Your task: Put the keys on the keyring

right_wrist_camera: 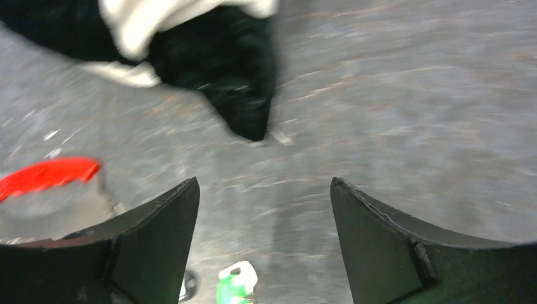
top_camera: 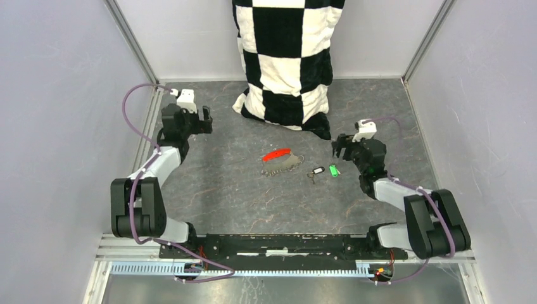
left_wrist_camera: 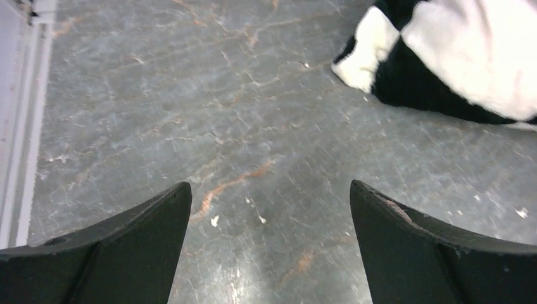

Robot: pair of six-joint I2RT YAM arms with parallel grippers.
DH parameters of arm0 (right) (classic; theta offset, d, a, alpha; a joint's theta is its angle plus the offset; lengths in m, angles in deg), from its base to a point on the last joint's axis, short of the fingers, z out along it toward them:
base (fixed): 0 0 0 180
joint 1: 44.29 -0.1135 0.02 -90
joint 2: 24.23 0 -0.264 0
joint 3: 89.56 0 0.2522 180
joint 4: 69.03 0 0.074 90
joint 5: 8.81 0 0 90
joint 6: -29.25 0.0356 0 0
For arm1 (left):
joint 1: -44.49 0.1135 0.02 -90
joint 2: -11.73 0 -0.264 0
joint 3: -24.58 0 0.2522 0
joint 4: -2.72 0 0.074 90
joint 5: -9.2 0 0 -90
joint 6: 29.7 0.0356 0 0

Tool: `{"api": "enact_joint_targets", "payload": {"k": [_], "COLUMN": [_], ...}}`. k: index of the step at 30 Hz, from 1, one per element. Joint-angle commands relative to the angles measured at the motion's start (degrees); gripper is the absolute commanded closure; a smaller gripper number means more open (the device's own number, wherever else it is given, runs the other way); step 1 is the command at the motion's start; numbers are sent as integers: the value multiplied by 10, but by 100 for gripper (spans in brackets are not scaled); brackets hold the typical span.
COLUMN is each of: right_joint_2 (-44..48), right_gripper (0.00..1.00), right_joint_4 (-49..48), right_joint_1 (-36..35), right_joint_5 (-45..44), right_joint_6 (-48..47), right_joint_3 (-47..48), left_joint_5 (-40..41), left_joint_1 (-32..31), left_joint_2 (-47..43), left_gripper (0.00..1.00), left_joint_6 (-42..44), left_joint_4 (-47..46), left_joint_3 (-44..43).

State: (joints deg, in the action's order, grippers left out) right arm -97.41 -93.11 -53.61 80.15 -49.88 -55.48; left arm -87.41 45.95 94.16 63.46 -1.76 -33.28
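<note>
Arm bases sit bolted at the near edge of a dark, marbled bench (top_camera: 240, 209); the left arm (top_camera: 149, 183) and right arm (top_camera: 405, 196) reach away from the viewer.

Further in, abt mid-bench, lie the keys: a black-tagged key (top_camera: 316, 171) and a green-tagged key (top_camera: 334, 170), just beside each other and flat on the surface. Just left of them and slightly beyond is the keyring (top_camera: 288, 164) w/ its long red tag (top_camera: 277, 154), apart from both keys. Nothing is threaded on it yet.

The right jaws hang near the green-tagged key, to its right and a little beyond, standing wide w/ nothing between them. The blurred right wrist view shows the green tag low in the gap. The left jaws are at the far left, well apart from keys and ring, spread fully and empty over bare bench.

At the back stands a black-and-white checked fabric item (top_camera: 285, 57), poss. a cushion, one dark corner near the right jaws.

Likely trouble – the keys are tiny and lie flat, so closing jaws may skid them across the bench instead of lifting. The thin ring could slide when a key is pressed against it unless the other arm pins it. The fabric corner might snag the right arm.

No brand, label or writing can be read anywhere.
</note>
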Motion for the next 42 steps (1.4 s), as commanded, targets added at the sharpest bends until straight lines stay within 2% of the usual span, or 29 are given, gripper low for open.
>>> {"api": "enact_joint_targets", "payload": {"k": [1,5,8,17,23,33,42], "right_joint_2": [-37,-76,-124,-205,-233,-242,-256], "right_gripper": [18,22,23,34,48,55,56], "right_joint_4": [4,1,13,6,16,27,57], "right_joint_1": [-46,-97,-118,-120,-121,-120,-120], "right_joint_5": [160,206,236,281,297,286,279], "right_joint_6": [1,-8,-7,17,28,27,16], "right_joint_3": [38,58,90,135,153,153,173], "left_joint_5": [-95,-184,-216,-213,-223,-247,-266], "left_joint_1": [3,4,4,4,4,4,4], "left_joint_2": [-21,-27,-22,-43,-51,-54,-66], "left_gripper": [0,0,0,0,0,4,6], "left_joint_6": [31,7,9,57,67,78,83], "left_joint_4": [247,306,346,409,415,419,424], "left_joint_3": [-56,-96,-122,-126,-121,-117,-111]}}
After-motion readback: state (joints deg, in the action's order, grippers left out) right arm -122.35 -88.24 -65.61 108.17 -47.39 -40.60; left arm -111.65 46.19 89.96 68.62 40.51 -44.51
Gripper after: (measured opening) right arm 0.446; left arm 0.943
